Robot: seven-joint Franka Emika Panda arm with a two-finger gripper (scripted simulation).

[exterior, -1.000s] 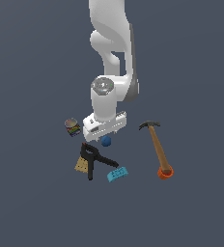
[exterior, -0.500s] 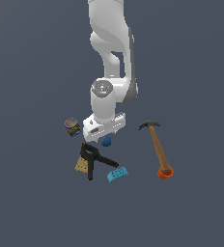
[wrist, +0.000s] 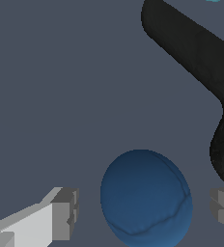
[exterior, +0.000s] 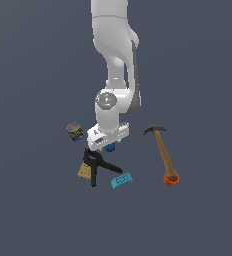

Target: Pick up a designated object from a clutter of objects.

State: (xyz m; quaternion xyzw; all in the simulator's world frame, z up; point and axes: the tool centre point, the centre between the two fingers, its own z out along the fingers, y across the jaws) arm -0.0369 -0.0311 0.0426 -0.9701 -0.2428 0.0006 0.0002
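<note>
The dark-blue ball (wrist: pixel 146 198), round and faintly creased, sat between the gripper (wrist: pixel 145 212)'s spread grey fingertips (wrist: pixel 65 212), neither pad touching it. Outside, only a blue sliver showed under the white hand, just beside the black clamp (exterior: pixel 99 165), whose matte curved arm was cut off up close. Beyond lay the tan piece (exterior: pixel 83 171), light-blue block (exterior: pixel 121 180), colourful can (exterior: pixel 75 132) and wooden-handled hammer (exterior: pixel 163 152).

ball (wrist: pixel 145 198): plain dark blue, faint darker creases
can (exterior: pixel 75 132): grey top, multicoloured bands
clamp (exterior: pixel 96 163): black
block (exterior: pixel 121 180): light blue
tan piece (exterior: pixel 84 170): tan
hammer (exterior: pixel 163 152): dark head, wooden-brown handle, orange end
gripper (wrist: pixel 143 212): white body, grey fingertips
arm (exterior: pixel 115 60): white
ground (exterior: pixel 203 100): uniform slate grey
</note>
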